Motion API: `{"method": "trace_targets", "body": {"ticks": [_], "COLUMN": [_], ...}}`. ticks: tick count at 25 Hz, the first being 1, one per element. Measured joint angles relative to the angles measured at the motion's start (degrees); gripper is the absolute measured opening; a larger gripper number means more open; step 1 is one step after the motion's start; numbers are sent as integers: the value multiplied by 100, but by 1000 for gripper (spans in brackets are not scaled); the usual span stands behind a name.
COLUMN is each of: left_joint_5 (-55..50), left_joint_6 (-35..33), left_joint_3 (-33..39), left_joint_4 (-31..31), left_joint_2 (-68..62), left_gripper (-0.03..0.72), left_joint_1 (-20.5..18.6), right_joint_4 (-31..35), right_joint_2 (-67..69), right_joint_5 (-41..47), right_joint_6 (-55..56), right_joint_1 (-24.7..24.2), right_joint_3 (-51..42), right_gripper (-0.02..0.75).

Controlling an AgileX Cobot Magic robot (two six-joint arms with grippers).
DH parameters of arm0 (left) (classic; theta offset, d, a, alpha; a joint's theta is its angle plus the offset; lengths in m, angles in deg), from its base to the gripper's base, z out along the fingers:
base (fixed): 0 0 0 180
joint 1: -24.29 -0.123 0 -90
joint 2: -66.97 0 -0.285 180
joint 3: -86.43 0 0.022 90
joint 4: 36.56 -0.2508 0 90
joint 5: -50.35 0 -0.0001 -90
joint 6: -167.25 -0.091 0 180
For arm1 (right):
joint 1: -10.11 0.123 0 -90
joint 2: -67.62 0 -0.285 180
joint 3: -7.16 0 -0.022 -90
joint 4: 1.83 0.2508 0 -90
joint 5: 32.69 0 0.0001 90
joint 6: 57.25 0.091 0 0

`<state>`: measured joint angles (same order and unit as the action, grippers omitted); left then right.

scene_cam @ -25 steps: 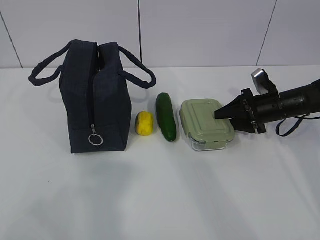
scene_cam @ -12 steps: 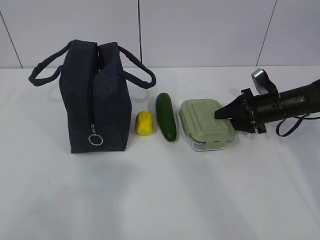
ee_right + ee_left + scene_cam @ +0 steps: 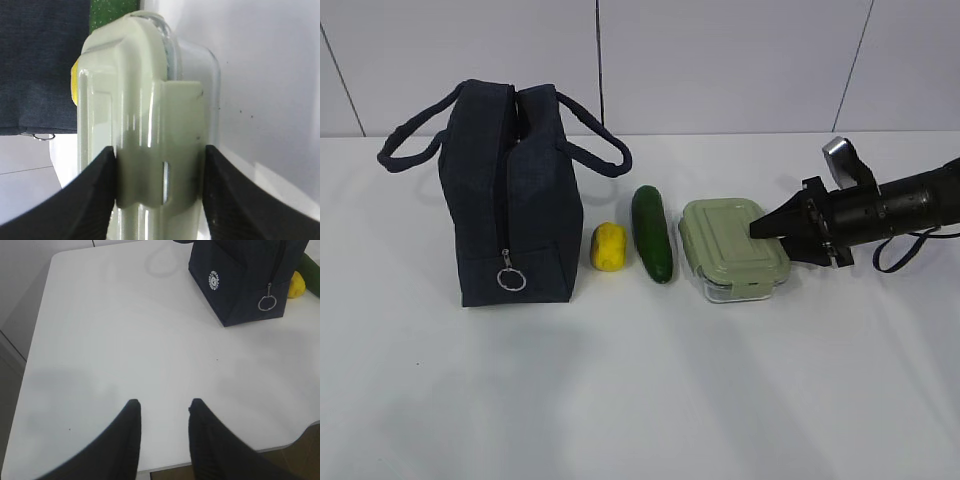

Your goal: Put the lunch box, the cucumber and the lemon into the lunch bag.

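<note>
while the right gripper [image 3: 760, 226] reaches in from three o'clock, its two dark fingers [image 3: 95, 190] stand on either side of the lunch box [image 3: 732, 248] and press against the pale green lid's latch tab, so the pincer is pinching the box at its right end, with the jaws held moderately wide by it. the box sits flat on the white table [image 3: 640, 390], its clear glass base showing under the lid.

the left gripper [image 3: 162, 407] hangs over a bare stretch of the table near its edge, its fingers parted with a plain gap between them, holding and touching nothing.

in the exterior view the things lie in a row. the cucumber [image 3: 652, 233] lies just beside the box at its nine o'clock, pointing roughly twelve to six. the lemon [image 3: 609, 246] rests between the cucumber and the lunch bag [image 3: 510, 195], close to the bag's lower corner. the bag stands upright at the nine o'clock end, handles drooping to either side, a silver ring pull [image 3: 511, 279] hanging low on its zipper.

behind the table rises a pale panelled wall [image 3: 720, 60] with thin dark seams. a black cable loops by the right arm's wrist.
</note>
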<state>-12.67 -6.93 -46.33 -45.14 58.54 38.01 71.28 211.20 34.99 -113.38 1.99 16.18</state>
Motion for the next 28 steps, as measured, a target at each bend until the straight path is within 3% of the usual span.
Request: {"method": "trace_targets", "body": {"ticks": [28], "left_joint_5": [0], "left_joint_6": [0], "left_joint_3": [0], "left_joint_4": [0], "left_joint_2": [0], "left_gripper": [237], "left_joint_1": [0], "right_joint_4": [-75], "right_joint_2": [-21], "right_joint_5": [0], "right_joint_6": [204], "right_joint_1": [4], "right_joint_3": [0], "right_gripper": [396]}}
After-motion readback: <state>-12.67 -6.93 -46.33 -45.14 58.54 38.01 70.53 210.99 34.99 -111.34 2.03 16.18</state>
